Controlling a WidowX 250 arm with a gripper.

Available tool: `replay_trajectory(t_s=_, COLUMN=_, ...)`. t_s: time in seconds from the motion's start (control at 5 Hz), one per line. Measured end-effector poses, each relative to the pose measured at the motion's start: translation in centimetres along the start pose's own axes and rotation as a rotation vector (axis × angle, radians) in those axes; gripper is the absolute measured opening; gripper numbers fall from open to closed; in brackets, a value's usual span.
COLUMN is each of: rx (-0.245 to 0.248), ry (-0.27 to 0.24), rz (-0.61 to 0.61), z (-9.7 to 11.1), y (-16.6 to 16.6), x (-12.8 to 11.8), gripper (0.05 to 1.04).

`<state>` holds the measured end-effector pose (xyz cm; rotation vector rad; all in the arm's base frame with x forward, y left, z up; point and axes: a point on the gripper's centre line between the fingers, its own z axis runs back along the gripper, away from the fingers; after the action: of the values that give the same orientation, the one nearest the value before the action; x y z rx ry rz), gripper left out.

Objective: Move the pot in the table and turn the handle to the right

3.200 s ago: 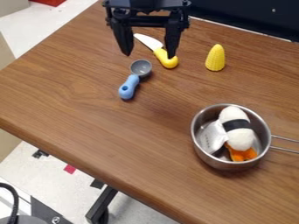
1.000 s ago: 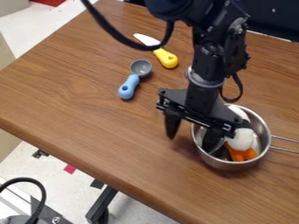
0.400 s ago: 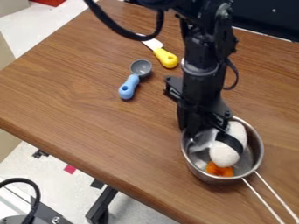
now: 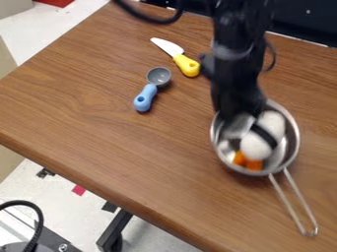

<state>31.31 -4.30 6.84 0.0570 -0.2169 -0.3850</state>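
My gripper (image 4: pixel 229 117) hangs at the right of the table, shut on the far-left rim of the steel pot (image 4: pixel 228 163). The pot's wire handle (image 4: pixel 299 196) points toward the near edge, slanting a little right. Inside the pot lie a white sushi piece (image 4: pixel 253 146) with a black band and an orange piece (image 4: pixel 252 164). A silvery flat thing (image 4: pixel 237 129) lies at the pot's left inside, partly behind the gripper.
Left of the arm, a blue-handled scoop (image 4: pixel 145 97) and a knife with a yellow handle (image 4: pixel 187 65) lie on the wooden table (image 4: pixel 112 123). The table's near edge slants down to the right below the pot.
The gripper came over from the far side and closed on the pot's rim. The pot has turned, its handle swinging from the right toward the near side, and lately it shifted away from the near edge.
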Motion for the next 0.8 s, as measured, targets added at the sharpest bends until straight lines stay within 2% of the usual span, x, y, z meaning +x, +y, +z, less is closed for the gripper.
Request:
replay_trajectory(t_s=0.2, rx=0.048, ry=-0.014, rz=-0.12, z=-0.5, y=1.6, x=2.4, gripper=0.057)
replay_trajectory(t_s=0.4, rx=0.104, ry=0.017, rz=-0.293, z=-0.9, y=2.5, x=3.2, gripper=0.057)
replay_trajectory(t_s=0.6, rx=0.094, ry=0.072, rz=-0.506, z=-1.0, y=3.0, x=2.8, gripper=0.057)
replay_trajectory(t_s=0.8, rx=0.122, ry=0.096, rz=-0.641, z=-1.1, y=4.4, x=2.4, gripper=0.057)
